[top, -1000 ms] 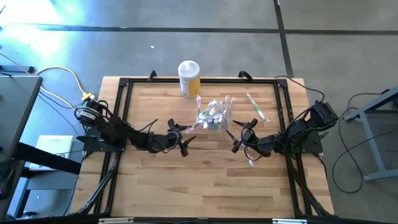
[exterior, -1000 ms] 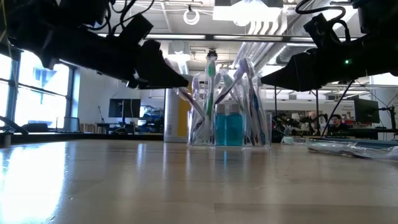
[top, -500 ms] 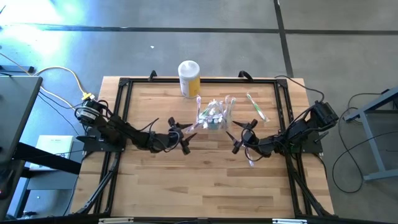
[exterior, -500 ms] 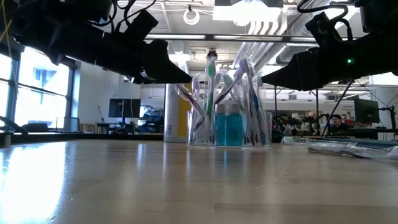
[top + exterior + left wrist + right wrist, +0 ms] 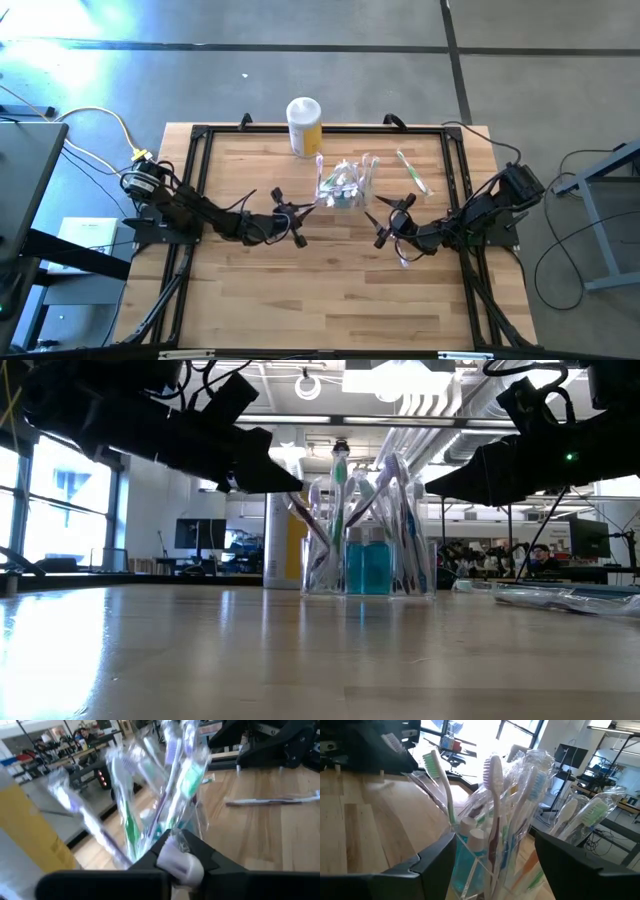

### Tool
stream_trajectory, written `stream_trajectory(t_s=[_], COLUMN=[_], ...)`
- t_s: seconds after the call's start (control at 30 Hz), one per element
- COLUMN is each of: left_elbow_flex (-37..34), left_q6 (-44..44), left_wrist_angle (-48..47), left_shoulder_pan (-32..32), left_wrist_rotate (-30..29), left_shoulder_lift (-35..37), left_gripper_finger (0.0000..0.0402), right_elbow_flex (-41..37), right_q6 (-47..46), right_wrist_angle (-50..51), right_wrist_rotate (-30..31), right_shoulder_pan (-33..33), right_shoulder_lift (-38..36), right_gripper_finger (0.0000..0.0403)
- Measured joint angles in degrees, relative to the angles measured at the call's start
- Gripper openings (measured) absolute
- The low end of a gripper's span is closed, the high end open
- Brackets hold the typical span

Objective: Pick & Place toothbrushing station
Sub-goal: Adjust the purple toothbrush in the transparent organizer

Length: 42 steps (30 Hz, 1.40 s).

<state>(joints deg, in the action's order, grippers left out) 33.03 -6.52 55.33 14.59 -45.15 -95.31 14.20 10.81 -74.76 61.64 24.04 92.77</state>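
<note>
The toothbrushing station (image 5: 345, 187), a small clear plastic holder full of wrapped toothbrushes around two blue bottles (image 5: 366, 568), stands on its base on the wooden table, mid-far. My left gripper (image 5: 296, 222) is level at its left, shut on the pale end of a toothbrush (image 5: 294, 505) that leans out of the station. My right gripper (image 5: 386, 222) is open at the station's right. In the right wrist view its fingers (image 5: 432, 862) stand either side of the station (image 5: 490, 835) without touching it. My left gripper pinches a pale, rounded toothbrush end (image 5: 179, 864) between its two fingers. It comes in level from the table's left, at the height of the brush tops. The toothbrush slants, its lower part in the station. The fingers hide how much of it they cover.
A yellow canister with a white lid (image 5: 304, 125) stands at the far edge behind the station. A wrapped toothbrush (image 5: 411, 170) lies to the station's right, another (image 5: 403, 258) by my right gripper. A black frame (image 5: 195, 180) rims the table. The near half is bare wood.
My left gripper has shut its fingers, which stood wide apart a second ago, beside the station's left side, and has rolled slightly. The station and my right gripper have stayed where they were.
</note>
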Motion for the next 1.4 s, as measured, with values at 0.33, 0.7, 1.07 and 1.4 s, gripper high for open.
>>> stream_trajectory(t_s=[0.33,0.7,1.07,1.4], left_elbow_flex=[13.7,33.3,37.1,37.1], left_q6=[1.8,13.2,17.7,17.3], left_wrist_angle=[-29.9,-64.7,-72.8,-73.0], left_shoulder_pan=[-2.1,-11.2,-21.6,-22.1], left_wrist_rotate=[1.2,16.3,32.8,35.0], left_shoulder_lift=[2.5,2.6,2.5,2.4], left_gripper_finger=[0.0008,0.0006,0.0006,0.0018], right_elbow_flex=[0.0,0.0,0.0,0.0], right_q6=[0.0,0.0,-0.2,-0.2], right_wrist_angle=[0.1,0.9,0.9,0.9], right_wrist_rotate=[0.0,3.0,3.0,3.0], right_shoulder_pan=[0.7,2.7,2.7,2.6], right_shoulder_lift=[0.0,0.0,0.0,0.0], right_gripper_finger=[0.0262,0.0262,0.0262,0.0262])
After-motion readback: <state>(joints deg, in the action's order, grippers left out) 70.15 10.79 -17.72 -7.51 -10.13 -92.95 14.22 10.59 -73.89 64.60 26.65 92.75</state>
